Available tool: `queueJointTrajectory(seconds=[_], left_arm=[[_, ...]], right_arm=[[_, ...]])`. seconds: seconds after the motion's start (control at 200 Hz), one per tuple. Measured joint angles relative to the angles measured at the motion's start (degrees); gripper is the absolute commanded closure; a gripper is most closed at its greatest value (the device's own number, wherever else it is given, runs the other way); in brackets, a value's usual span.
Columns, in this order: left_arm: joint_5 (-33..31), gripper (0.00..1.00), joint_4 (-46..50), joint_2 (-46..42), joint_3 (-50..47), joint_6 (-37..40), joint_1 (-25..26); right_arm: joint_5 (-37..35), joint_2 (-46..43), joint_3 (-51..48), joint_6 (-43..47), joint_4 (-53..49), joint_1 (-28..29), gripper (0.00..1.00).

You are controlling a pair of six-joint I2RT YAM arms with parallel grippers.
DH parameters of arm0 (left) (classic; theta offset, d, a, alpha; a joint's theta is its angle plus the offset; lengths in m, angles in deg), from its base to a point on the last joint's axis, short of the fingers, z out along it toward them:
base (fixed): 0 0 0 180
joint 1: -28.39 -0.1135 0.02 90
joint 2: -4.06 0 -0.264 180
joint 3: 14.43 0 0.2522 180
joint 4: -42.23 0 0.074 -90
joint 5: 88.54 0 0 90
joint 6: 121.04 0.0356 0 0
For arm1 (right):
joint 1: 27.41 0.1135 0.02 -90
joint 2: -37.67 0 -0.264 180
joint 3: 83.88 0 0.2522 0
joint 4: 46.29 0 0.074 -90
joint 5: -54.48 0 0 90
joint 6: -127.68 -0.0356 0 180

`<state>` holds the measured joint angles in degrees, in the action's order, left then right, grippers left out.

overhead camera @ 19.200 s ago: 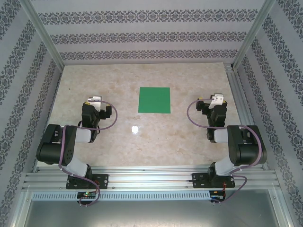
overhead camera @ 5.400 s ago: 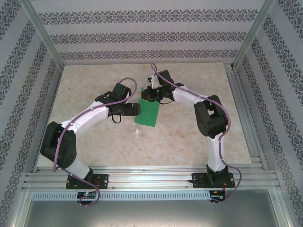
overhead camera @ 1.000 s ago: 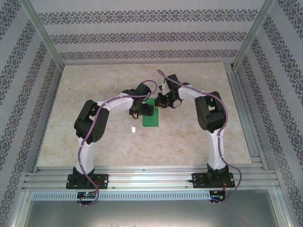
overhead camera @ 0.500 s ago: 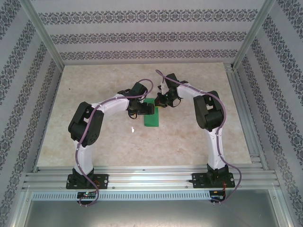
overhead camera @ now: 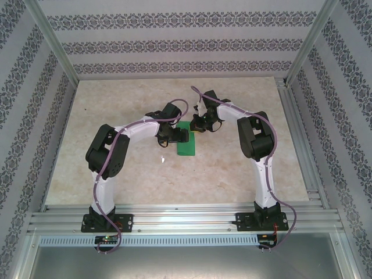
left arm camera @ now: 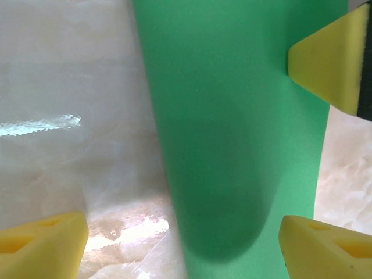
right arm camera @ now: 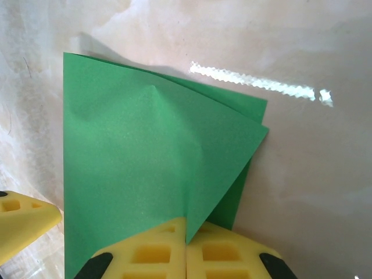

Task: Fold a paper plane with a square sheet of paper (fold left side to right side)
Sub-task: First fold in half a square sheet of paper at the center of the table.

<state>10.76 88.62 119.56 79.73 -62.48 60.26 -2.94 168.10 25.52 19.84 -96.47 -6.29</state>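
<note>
Top external view: the square sheet of paper (overhead camera: 186,146) lies on the surface (overhead camera: 116,110) doubled into a narrow strip, far end pinched in the closed right end effector (right arm camera: 186,232), left end effector (left arm camera: 183,247) spread wide above it, later plane folds seemingly not yet made.

matt green paper (right arm camera: 133,174), glossy marbled table (overhead camera: 203,180)

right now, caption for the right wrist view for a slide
Right gripper shut on the folded green sheet, its layers slightly fanned apart on the marble table.

Glossy marble-look table (overhead camera: 104,99), seemingly floral-striped walls (overhead camera: 174,46).
</note>
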Motion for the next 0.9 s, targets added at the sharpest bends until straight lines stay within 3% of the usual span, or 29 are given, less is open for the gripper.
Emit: queueJointTrajectory(seconds=[0.899], left_arm=[[-0.85, 0.14, 0.46, 0.79, 0.52, 0.00, 0.02]], right_arm=[[0.31, -0.02, -0.63, -0.70, 1.36, 0.26, 0.93]])
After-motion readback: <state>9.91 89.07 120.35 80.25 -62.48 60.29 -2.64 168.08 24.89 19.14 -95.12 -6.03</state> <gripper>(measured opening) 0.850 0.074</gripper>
